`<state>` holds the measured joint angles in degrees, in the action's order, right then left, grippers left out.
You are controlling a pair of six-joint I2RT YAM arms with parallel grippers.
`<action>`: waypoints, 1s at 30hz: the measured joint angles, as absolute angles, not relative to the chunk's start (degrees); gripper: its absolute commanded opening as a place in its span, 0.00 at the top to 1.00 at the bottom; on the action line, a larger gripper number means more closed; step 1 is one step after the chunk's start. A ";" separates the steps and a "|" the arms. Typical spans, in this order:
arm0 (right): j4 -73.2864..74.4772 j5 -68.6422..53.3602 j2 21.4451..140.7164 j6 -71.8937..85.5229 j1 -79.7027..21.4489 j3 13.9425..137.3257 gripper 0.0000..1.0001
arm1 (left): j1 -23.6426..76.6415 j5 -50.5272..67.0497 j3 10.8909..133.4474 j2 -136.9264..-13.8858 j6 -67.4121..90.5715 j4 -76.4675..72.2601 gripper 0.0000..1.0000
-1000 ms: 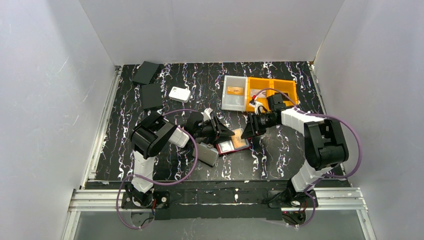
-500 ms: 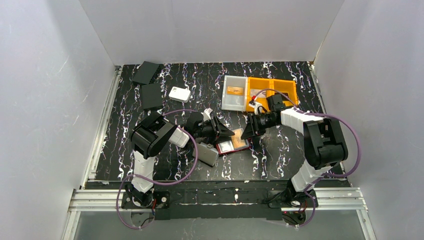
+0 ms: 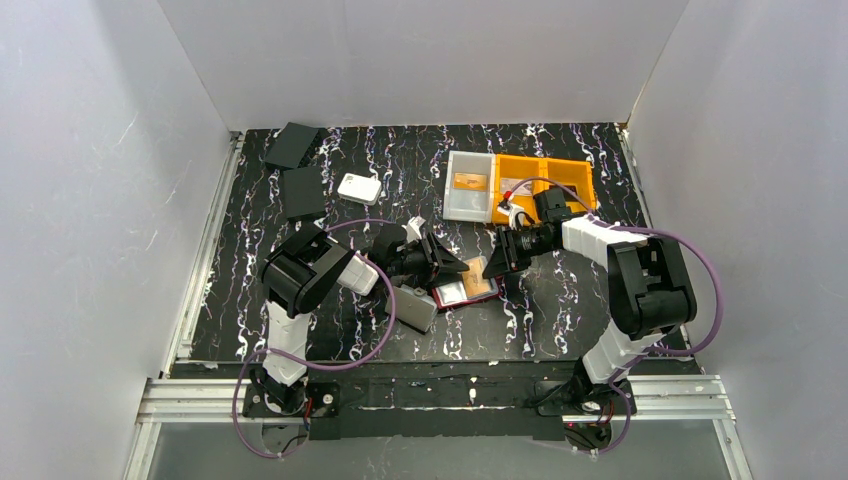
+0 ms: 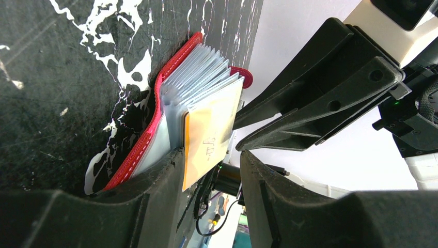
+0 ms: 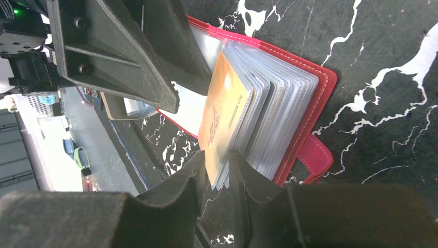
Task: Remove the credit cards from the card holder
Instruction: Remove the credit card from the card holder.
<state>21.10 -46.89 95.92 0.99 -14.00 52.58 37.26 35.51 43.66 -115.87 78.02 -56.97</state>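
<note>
The dark red card holder (image 3: 442, 298) lies open on the table between both arms, its clear sleeve pages fanned upward. An orange-gold credit card (image 5: 224, 111) sits in the outermost sleeve. My right gripper (image 5: 218, 157) is shut on the edge of that card and a few sleeve pages. My left gripper (image 4: 210, 155) stands open on the opposite side. One of its fingers (image 4: 165, 170) rests against the card (image 4: 206, 134) and the holder's red cover (image 4: 155, 103), while the other is apart. From above, the two grippers (image 3: 455, 268) (image 3: 492, 268) face each other over the holder.
A white tray (image 3: 450, 205) with an orange card in it and an orange bin (image 3: 545, 180) stand behind the right gripper. A grey case (image 3: 415, 308) lies beside the holder. A white rounded box (image 3: 358, 188) and two dark cases (image 3: 302, 192) (image 3: 292, 145) are at back left.
The right gripper's jaws have narrowed onto the orange card and sleeve pages. Both arms and the holder stay almost where they were.
</note>
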 measured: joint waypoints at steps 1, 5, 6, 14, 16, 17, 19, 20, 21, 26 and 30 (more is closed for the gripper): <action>21.17 -47.11 95.94 0.99 -14.00 52.58 0.62 | 37.26 35.51 43.66 -115.87 78.02 -56.97 0.58; 21.28 -48.27 95.94 1.13 -14.00 52.58 0.56 | 37.26 35.57 43.66 -115.87 78.00 -56.97 0.58; 21.30 -48.51 95.98 1.15 -14.00 52.58 0.55 | 37.26 35.57 43.66 -115.87 78.02 -56.97 0.58; 21.54 -49.93 97.32 1.41 -14.00 52.71 0.41 | 37.21 35.77 43.66 -115.87 77.97 -57.23 0.57; 21.52 -50.83 97.36 1.39 -14.00 52.73 0.40 | 37.17 35.83 43.66 -115.87 77.84 -57.23 0.57; 21.47 -51.27 97.38 1.45 -14.00 52.73 0.40 | 37.12 35.86 43.66 -115.87 77.76 -57.21 0.57; 21.17 -52.66 97.38 2.02 -14.00 52.73 0.43 | 37.01 35.99 43.66 -115.87 77.47 -56.93 0.57; 20.88 -53.39 97.38 2.55 -13.98 52.71 0.47 | 36.93 36.03 43.64 -115.87 77.32 -56.69 0.57; 20.40 -54.50 97.38 3.29 -14.00 52.69 0.50 | 36.86 36.01 43.57 -115.87 77.10 -56.40 0.57; 15.84 -59.59 97.21 8.03 -14.55 51.42 0.53 | 36.88 35.99 43.55 -115.87 76.88 -56.21 0.57; 14.70 -59.79 97.23 9.76 -14.92 51.09 0.51 | 36.93 35.99 43.55 -115.87 76.69 -56.16 0.57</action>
<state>14.70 -59.79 97.23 9.76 -14.92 51.09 36.93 35.99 43.55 -115.87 76.69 -56.16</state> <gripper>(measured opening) 0.473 0.427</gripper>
